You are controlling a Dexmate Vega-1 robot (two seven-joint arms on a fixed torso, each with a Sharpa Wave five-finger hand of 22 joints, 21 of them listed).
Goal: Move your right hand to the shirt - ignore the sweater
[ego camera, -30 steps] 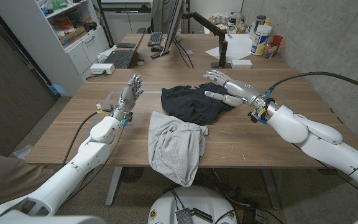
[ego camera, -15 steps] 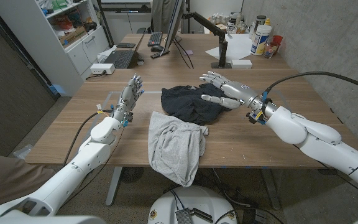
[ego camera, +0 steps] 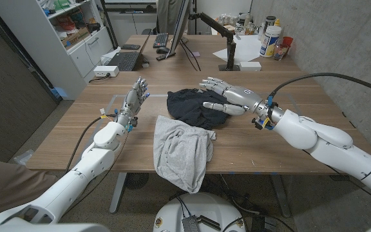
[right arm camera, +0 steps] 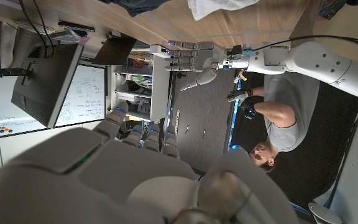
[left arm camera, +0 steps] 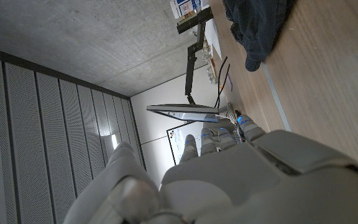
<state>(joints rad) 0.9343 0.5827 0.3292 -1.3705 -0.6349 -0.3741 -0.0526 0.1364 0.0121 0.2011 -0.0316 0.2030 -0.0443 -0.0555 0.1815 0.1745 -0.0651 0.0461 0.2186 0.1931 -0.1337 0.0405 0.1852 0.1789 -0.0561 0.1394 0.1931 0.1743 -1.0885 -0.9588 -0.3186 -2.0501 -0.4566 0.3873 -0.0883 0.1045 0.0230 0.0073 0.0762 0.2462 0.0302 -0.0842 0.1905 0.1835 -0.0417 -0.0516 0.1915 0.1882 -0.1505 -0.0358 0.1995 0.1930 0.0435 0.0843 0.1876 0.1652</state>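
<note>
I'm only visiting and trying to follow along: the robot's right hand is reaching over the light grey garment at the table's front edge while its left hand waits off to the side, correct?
Not quite. In the head view the right hand is over the dark garment in the middle of the table, not the light grey garment at the front edge. The left hand does wait off to the side, holding nothing.

The right robot hand (ego camera: 223, 96) hides part of the dark shirt (ego camera: 195, 107) beneath it
</note>
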